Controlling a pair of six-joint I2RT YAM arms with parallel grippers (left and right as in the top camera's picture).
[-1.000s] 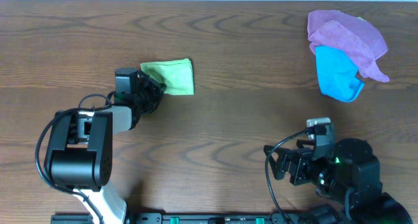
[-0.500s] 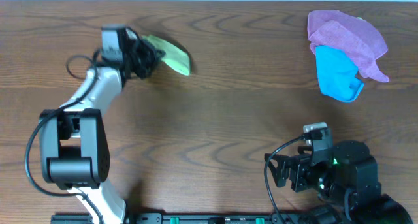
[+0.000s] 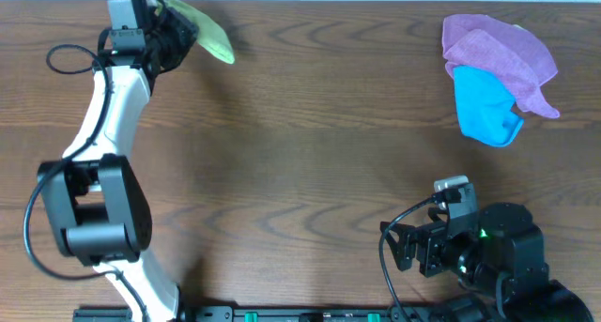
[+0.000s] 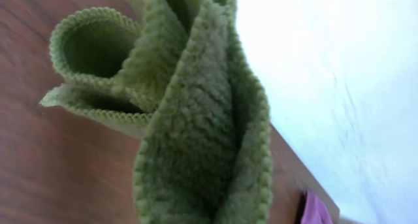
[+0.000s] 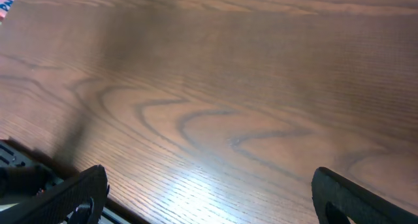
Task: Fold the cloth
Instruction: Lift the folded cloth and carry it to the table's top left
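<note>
The light yellow-green cloth (image 3: 212, 36) hangs bunched from my left gripper (image 3: 177, 33) at the far left edge of the table, lifted off the wood. In the left wrist view the cloth (image 4: 189, 113) fills the frame in thick folds and hides the fingers. The left gripper is shut on the cloth. My right gripper (image 3: 406, 247) is held well above the table at the front right, far from the cloth. In the right wrist view its fingers (image 5: 209, 191) stand wide apart over bare wood, open and empty.
A purple cloth (image 3: 498, 50) lies at the far right over a bright blue cloth (image 3: 484, 111). The table's far edge (image 3: 300, 1) runs just behind the left gripper. A strip of the purple cloth (image 4: 317, 211) shows in the left wrist view.
My left arm has swung the cloth from mid-left of the table up and back to the far left edge, lifting it off the wood. The right arm has barely moved.
</note>
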